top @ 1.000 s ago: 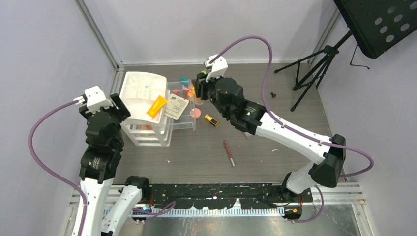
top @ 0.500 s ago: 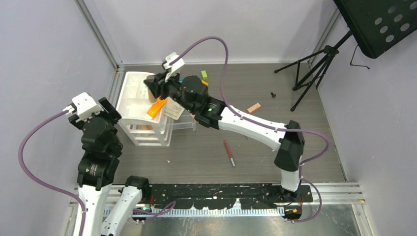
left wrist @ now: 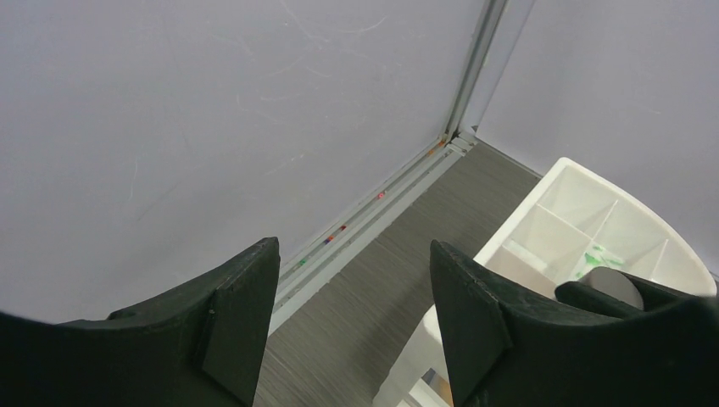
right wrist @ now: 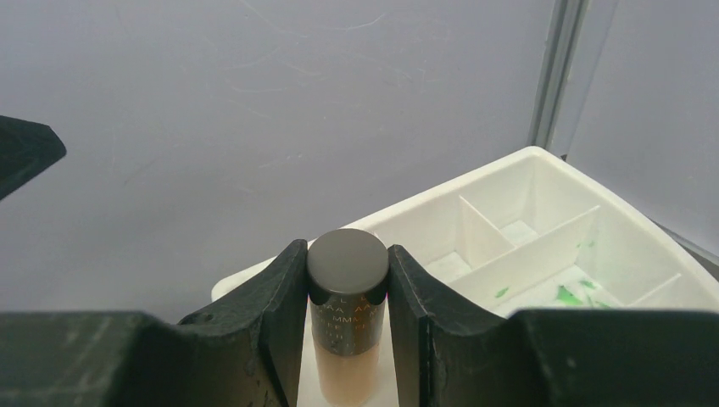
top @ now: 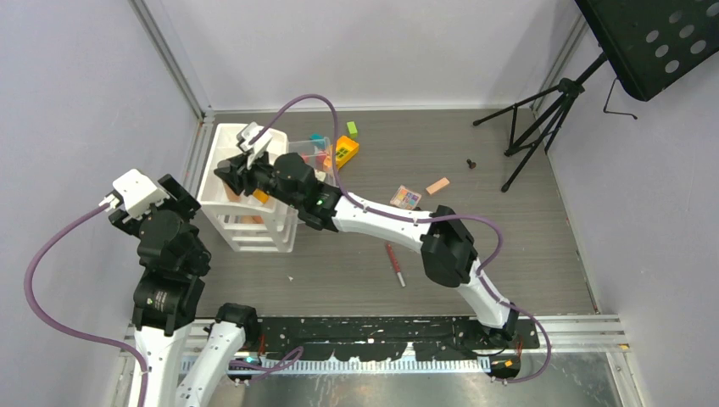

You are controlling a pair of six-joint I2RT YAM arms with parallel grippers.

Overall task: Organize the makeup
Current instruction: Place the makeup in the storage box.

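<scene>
My right gripper [right wrist: 348, 280] is shut on a beige tube with a black cap [right wrist: 348, 315] and holds it upright over the near-left corner of the white organizer's top tray [right wrist: 543, 242]. In the top view the right gripper [top: 231, 174] reaches over the organizer [top: 222, 140]. My left gripper [left wrist: 352, 318] is open and empty, raised beside the organizer's left side [left wrist: 585, 212]; in the top view it [top: 191, 197] is just left of the organizer. On the table lie an eyeshadow palette [top: 405, 197], a red pencil [top: 394, 264] and a peach tube [top: 437, 186].
A yellow-and-red toy brick [top: 343, 151], a teal block [top: 317, 137] and a green block [top: 351, 128] sit behind the clear drawers [top: 303, 151]. A tripod stand [top: 534, 119] is at the back right. Walls close in at the left and back.
My right arm has swung left from the clear drawers to over the white organizer's tray. My left arm has drawn back to the left, away from the organizer.
</scene>
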